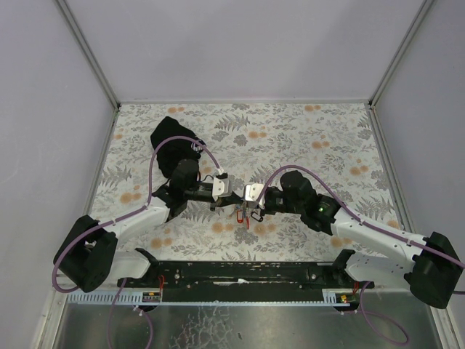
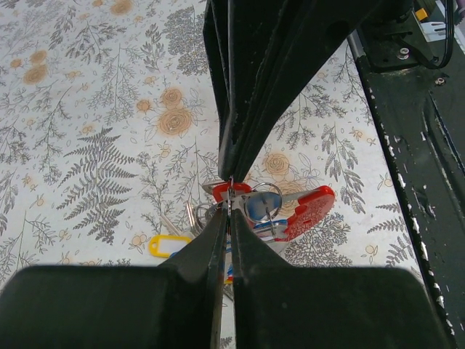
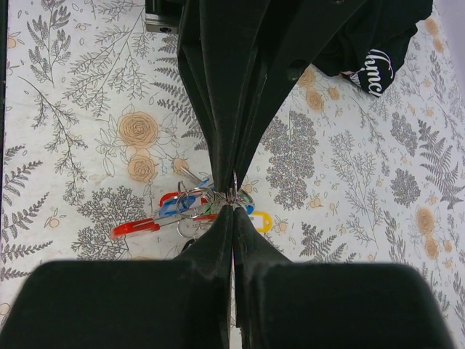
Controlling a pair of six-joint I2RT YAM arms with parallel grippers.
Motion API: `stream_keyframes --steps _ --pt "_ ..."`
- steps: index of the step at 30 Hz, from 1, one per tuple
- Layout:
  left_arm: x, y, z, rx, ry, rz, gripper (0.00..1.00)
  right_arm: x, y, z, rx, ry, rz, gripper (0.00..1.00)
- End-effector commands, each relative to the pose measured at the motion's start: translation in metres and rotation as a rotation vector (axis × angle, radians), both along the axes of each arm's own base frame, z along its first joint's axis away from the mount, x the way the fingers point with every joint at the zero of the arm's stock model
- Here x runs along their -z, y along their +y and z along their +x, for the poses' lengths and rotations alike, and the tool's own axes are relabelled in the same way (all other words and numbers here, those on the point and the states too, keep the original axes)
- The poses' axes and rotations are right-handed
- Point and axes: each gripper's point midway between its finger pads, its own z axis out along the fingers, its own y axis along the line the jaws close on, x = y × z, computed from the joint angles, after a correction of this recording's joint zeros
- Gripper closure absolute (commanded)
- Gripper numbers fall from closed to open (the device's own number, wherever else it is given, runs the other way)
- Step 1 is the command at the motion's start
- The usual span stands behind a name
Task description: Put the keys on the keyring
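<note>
both the left hand [image 2: 229, 200] and right hand [image 3: 234, 196] look pinched shut on the thin keyring [image 2: 266, 196] over the middle of the surface [image 1: 305, 138], keys [image 3: 185, 207] bunched right underneath, so we'd hold firm and pry the coil open slowly, no twisting.

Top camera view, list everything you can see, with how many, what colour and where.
key bunch: one, silver keys and rings with red, blue and yellow tags showing, near middle of the cloth, pinched by both grippers
pouch: one, black with white lettering, far left of the cloth
tablecloth: one, pale with grey ferns and orange flowers, covering the table
rail: one, black, along the near edge
cables: two, purple, one looping along each arm
left gripper: one, black fingers, shut on the key bunch
right gripper: one, black fingers, shut on the key bunch
</note>
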Motion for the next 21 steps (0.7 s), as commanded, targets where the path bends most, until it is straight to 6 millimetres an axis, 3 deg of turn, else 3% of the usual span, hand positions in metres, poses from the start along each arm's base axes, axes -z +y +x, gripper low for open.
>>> stream_keyframes --steps 1,21 --pt "-0.015 -0.007 0.001 0.040 -0.031 -0.027 1.00 -0.045 0.017 0.008 -0.014 -0.103 0.108 1.00" --pt "-0.013 -0.009 0.009 -0.025 -0.046 0.015 1.00 -0.056 0.023 0.005 -0.032 -0.092 0.131 1.00"
